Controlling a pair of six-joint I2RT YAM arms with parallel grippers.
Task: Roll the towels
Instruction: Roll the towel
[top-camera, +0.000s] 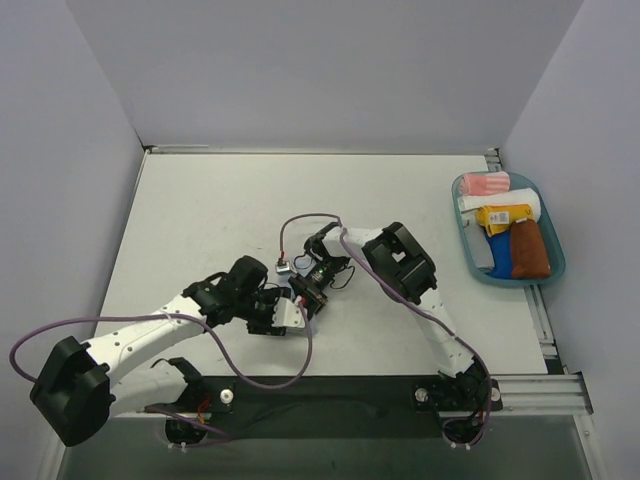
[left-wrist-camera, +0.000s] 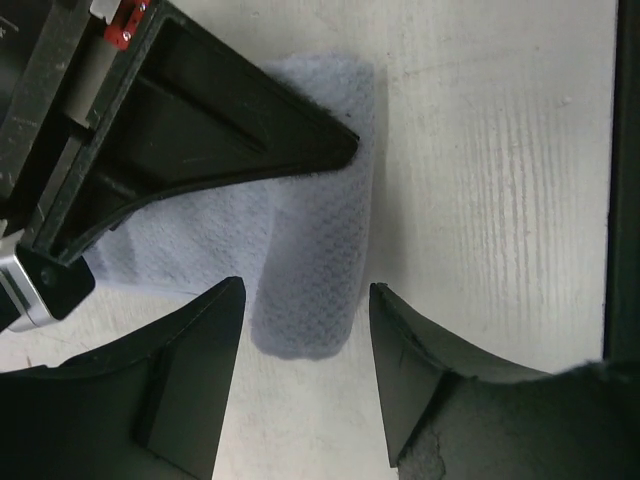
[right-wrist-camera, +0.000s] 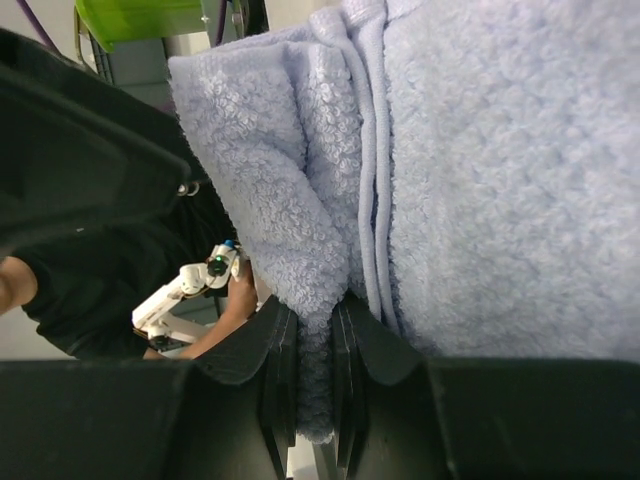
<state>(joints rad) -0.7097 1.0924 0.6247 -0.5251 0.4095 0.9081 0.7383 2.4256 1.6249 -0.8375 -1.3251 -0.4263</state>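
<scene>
Pale blue towel (left-wrist-camera: 310, 250), fine waffle weave. Teal tray (top-camera: 512, 284) at 3 o'clock: rust-brown towel (top-camera: 530, 250), pink-white striped cloth (top-camera: 487, 184), yellow cloth (top-camera: 505, 214).

left end effector (left-wrist-camera: 305, 290) low, fingers apart; right end effector (right-wrist-camera: 316, 325) close beside it, fingers pinched nearly together

The light-blue towel (right-wrist-camera: 500, 180) spills past the right wrist view's edges.

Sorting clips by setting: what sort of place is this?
Likely a robotics lab cell: white table walled by plain grey panels, white left robot arm and right robot arm bolted at its near edge.
</scene>
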